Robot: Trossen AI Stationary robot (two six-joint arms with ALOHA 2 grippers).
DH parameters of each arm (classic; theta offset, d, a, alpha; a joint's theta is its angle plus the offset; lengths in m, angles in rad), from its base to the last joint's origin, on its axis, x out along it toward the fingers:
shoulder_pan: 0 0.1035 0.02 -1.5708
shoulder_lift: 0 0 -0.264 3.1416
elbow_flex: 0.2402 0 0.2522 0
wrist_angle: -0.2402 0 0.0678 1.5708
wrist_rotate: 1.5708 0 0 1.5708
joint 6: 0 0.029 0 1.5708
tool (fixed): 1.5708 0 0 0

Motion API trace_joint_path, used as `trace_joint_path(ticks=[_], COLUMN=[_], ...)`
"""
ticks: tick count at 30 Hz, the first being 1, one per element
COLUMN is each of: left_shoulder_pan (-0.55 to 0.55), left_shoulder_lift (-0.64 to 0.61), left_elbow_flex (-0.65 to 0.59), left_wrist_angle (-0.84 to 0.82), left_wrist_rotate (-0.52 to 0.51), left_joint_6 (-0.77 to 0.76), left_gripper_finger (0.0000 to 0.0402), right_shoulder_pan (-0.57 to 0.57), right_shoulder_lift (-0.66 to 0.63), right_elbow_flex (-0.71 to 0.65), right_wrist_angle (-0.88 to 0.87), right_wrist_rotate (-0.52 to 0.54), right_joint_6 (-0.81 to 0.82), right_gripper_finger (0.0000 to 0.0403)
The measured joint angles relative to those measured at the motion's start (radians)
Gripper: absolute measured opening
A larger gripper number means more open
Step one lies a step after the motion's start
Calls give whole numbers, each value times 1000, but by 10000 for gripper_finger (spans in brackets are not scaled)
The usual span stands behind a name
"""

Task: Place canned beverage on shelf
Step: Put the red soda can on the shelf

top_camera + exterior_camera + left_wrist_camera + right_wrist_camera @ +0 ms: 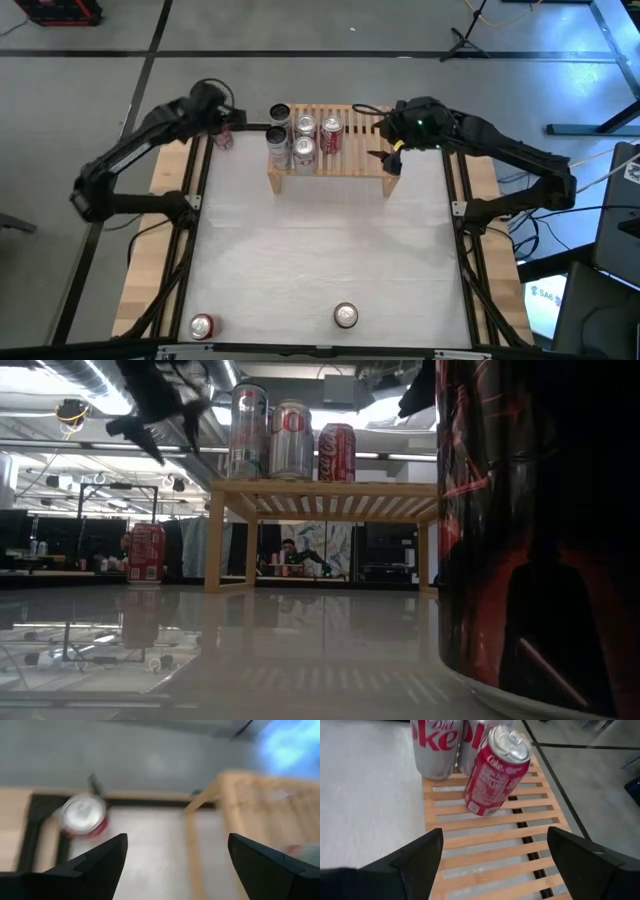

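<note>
We are hovering our left gripper, jaws apart and empty, over the upright red can off the shelf's left end, while our right gripper is hanging open above the slats.

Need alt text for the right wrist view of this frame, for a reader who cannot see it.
A red Coke can stands on the pale slatted shelf, with silver Diet Coke cans right behind it. The right gripper hangs open above the bare slats in front of the red can, holding nothing.
</note>
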Motion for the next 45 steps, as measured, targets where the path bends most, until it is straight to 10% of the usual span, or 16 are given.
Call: trace_joint_path(ticks=[11,45], left_shoulder_pan=[117,284], left_shoulder_lift=[413,694], left_elbow_flex=[304,307], left_wrist_angle=[-405,-357], left_wrist_rotate=[-88,-94], left_joint_6=[70,218], left_gripper_finger=[334,334], right_shoulder_pan=[0,0], right_shoulder_lift=[0,0], right_elbow_flex=[-23,-23], right_wrist_angle=[-2,-45], right_wrist_rotate=[-51,-74], right_joint_6=[-25,-26], right_gripper_finger=[347,347])
